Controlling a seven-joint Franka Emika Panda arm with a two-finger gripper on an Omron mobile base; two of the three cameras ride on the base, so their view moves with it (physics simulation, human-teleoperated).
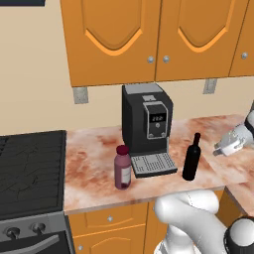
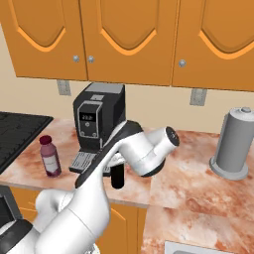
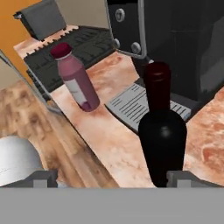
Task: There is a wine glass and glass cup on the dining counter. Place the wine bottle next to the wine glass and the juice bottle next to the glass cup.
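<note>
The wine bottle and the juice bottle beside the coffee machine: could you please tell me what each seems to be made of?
The wine bottle looks like very dark, glossy glass: near-black body with soft highlights and a reddish top. The juice bottle looks like purple translucent plastic or glass, matte, with a pinkish-red cap and pale label; which one is unclear.

A black coffee machine [image 1: 147,124] was set against the wall, flanked by a stove [image 1: 31,166] and a grey canister [image 2: 233,144].
</note>
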